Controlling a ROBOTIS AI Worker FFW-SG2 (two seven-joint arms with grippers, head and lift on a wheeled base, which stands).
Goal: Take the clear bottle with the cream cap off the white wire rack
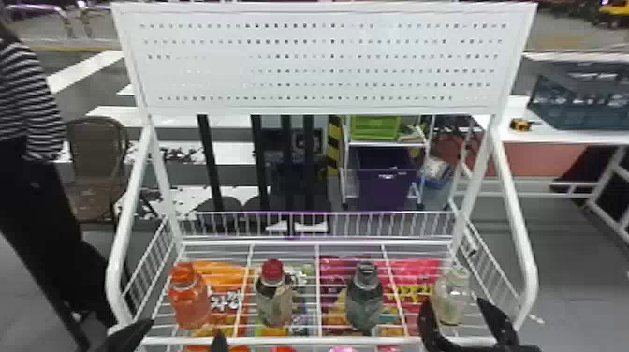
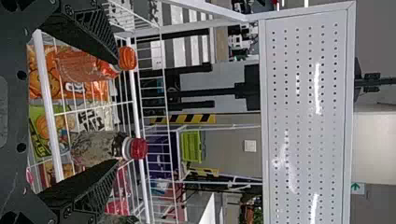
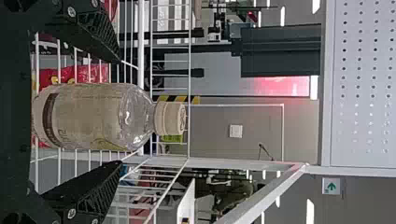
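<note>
The clear bottle [image 1: 451,296] with the cream cap stands upright at the right end of the white wire rack [image 1: 318,341]. My right gripper [image 1: 451,323] is open at the rack's front, one finger on each side of that bottle. In the right wrist view the bottle [image 3: 93,116] lies between the spread fingers of my right gripper [image 3: 120,112], with gaps on both sides. My left gripper [image 1: 182,334] waits open at the front left, below the orange bottle; the left wrist view has this gripper [image 2: 116,112] with its fingers wide apart.
An orange bottle [image 1: 189,297], a red-capped bottle [image 1: 274,295] and a dark-capped bottle [image 1: 365,297] share the rack's shelf. Colourful bags [image 1: 224,276] show through the wires. Low wire sides and a pegboard [image 1: 323,61] frame the shelf.
</note>
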